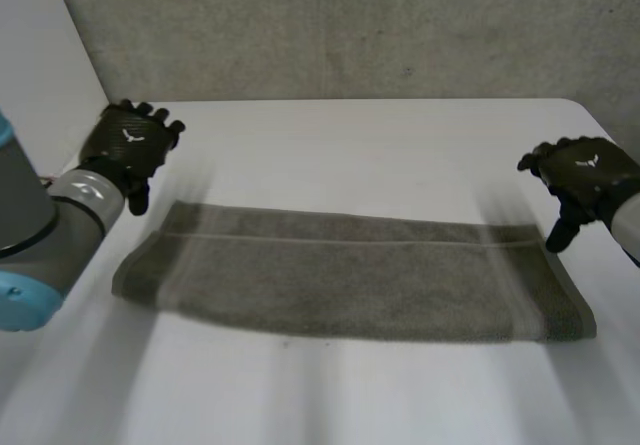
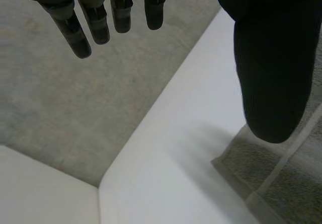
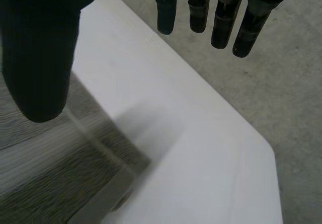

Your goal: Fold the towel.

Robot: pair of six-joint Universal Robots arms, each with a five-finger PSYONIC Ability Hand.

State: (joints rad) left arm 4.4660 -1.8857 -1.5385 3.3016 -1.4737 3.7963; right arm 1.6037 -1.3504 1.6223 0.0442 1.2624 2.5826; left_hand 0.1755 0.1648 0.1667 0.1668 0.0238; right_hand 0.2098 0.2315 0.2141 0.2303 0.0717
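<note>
**Towel laid out as a long strip, both robot hands off it**

*Head view.* The towel lies flat on the white desk, roughly central and nearer the robot than the far edge. Its long axis runs across the desk from the robot's left to its right, and the short ends face the two arms. It reads as a narrow band, so a lengthwise fold may already be made, though layers cannot be told apart here. By that judgement, at least the crosswise fold, bringing one short end over the other, is not yet done. The left robot hand hangs just beyond the towel's far left corner. The right robot hand hangs just off the far right corner. Neither touches the cloth.

*Left wrist view.* The left robot hand is released, fingers straight and apart from the thumb, holding nothing. A towel corner lies on the desk below the thumb.

*Right wrist view.* The right robot hand is likewise released and empty, fingers extended. The towel's end, with its pale woven band, lies under the thumb on the desk.
</note>
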